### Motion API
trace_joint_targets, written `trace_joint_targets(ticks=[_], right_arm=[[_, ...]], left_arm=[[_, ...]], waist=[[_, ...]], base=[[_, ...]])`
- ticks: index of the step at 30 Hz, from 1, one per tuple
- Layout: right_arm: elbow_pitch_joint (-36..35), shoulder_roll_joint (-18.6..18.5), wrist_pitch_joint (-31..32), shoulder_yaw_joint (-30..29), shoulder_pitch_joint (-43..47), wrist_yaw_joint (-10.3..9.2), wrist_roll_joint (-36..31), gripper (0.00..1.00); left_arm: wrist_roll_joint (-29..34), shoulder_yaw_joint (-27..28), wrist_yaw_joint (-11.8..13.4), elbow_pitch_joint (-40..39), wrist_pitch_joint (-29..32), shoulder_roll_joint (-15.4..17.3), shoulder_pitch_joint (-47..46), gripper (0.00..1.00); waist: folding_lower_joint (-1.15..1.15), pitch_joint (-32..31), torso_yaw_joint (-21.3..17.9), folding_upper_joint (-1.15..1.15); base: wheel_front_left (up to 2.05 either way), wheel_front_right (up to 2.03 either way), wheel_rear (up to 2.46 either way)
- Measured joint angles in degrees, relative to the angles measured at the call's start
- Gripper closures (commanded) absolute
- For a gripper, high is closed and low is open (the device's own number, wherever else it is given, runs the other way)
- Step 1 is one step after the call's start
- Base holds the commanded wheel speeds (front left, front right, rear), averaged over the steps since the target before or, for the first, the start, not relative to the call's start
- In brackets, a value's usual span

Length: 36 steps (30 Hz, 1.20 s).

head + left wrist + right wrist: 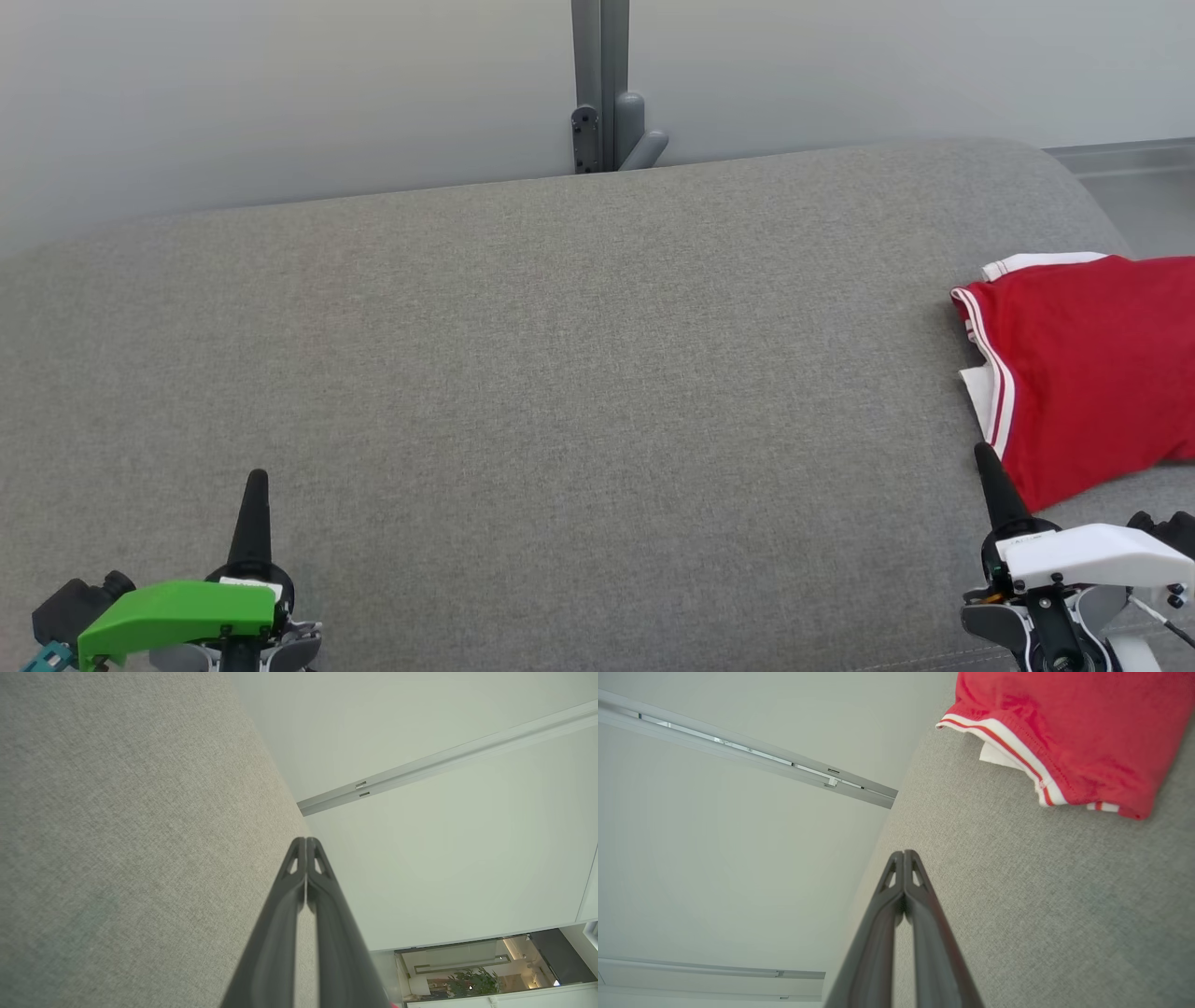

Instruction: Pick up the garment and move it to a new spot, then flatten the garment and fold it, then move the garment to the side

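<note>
The garment (1088, 369) is red with white-and-red striped trim, folded and lying at the right end of the grey cushion, partly cut off by the head view's right edge. The right wrist view shows the garment (1064, 732) at its top right. My right gripper (986, 453) is shut and empty, its tip just at the garment's near left edge; its tips (904, 852) show pressed together over the cushion. My left gripper (256, 476) is shut and empty at the lower left, far from the garment, with its tips (306, 839) closed against each other.
A broad grey fabric cushion (560, 392) spans the scene. A pale wall with a grey post and bracket (607, 121) stands behind its far edge. The cushion's rounded right end (1074, 177) drops to a floor strip.
</note>
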Motion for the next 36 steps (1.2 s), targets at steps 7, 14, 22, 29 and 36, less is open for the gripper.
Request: trace_joint_targets(ticks=[7,14,22,29,36], right_arm=[[0.0,-0.1,1.0,0.0,-0.5,0.00,4.1,1.00],[-0.1,-0.1,1.8,-0.1,-1.0,0.00,7.9,1.00],[-0.1,-0.1,2.8,-0.1,-1.4,0.00,12.1,1.00],[-0.1,-0.2,3.5,-0.2,-1.8,-0.01,15.5,1.00],[-0.1,-0.2,4.3,-0.2,-2.2,-0.01,18.7,1.00]], left_arm=[[-3.5,0.2,0.0,-0.2,0.9,0.0,-0.4,1.00],[-6.8,0.4,0.0,-0.4,1.7,0.0,-0.9,1.00],[-10.4,0.5,0.0,-0.6,2.6,0.1,-1.3,1.00],[-13.3,0.7,0.0,-0.8,3.5,0.1,-1.8,1.00],[-15.9,0.9,0.0,-0.9,4.3,0.1,-2.1,1.00]], waist=[[0.00,0.0,-0.1,0.00],[0.00,0.0,-0.3,0.00],[0.00,0.0,-0.4,0.00],[0.00,0.0,-0.6,0.00],[0.00,0.0,-0.7,0.00]], base=[[0.00,0.00,0.00],[0.00,0.00,0.00],[0.00,0.00,0.00],[0.00,0.00,0.00],[0.00,0.00,0.00]])
